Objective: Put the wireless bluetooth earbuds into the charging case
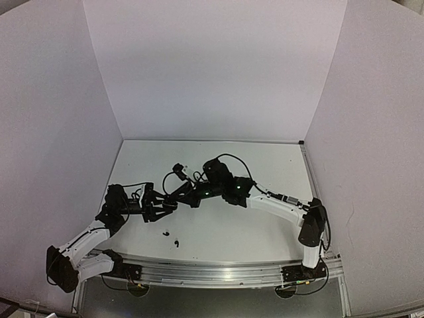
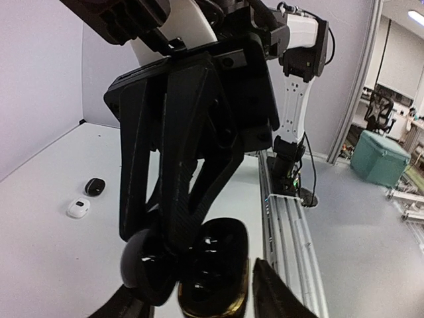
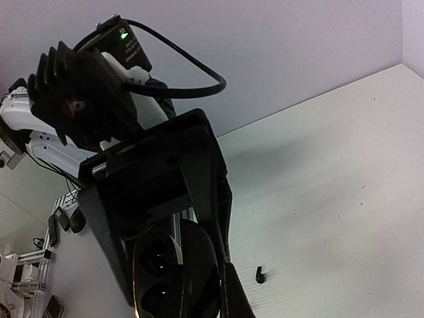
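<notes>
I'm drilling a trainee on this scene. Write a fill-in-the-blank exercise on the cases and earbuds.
1. The raised charging case has its lid ___.
2. On the table, beside the small closed black case, lies a second closed case, coloured ___.
3. In the top view, ___ black earbuds lie loose on the table near the arms' bases.

Missing words: open; white; two.
</notes>
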You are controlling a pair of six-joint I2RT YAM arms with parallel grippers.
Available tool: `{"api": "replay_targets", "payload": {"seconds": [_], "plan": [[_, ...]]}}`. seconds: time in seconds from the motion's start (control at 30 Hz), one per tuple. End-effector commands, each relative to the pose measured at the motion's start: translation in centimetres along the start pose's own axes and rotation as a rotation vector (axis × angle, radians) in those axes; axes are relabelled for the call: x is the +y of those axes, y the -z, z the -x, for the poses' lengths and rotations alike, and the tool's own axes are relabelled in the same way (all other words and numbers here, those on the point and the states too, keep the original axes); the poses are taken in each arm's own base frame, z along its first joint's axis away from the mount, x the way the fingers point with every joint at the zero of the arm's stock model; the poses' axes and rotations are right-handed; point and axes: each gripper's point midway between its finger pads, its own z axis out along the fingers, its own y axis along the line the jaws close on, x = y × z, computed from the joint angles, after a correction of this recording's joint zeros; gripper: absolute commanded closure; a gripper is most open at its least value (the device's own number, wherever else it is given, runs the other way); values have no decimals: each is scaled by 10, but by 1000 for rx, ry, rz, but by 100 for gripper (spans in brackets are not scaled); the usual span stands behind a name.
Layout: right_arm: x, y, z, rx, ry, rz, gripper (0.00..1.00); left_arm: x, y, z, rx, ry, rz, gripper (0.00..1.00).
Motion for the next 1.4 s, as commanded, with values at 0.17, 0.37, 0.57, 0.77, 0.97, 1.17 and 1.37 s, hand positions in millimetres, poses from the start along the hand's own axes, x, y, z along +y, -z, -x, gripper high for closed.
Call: {"api": "replay_targets", "payload": {"seconds": [0.17,0.37,0.57,0.77,0.97,1.17,1.37], "plan": [[17,11,19,-43,146,-10,98,-19,-1,4,52,-49,-132,63],[21,11,19,-44,183,-12,98,-21,-1,5,49,-52,-147,80],[20,12,21,-49,198,-17,98,-19,-1,5,50,-44,-127,99],[15,11,23,-55,160,-38,88,-11,1,5,45,-84,-55,100],[-7,-1,12,-35,24,-65,62,2,5,2,46,-188,55,100],[-4,-13,14,-31,-24,-9,51,6,4,-2,49,-99,66,100],[-3,-15,15,-28,-31,9,53,5,5,-2,33,-50,78,100]]}}
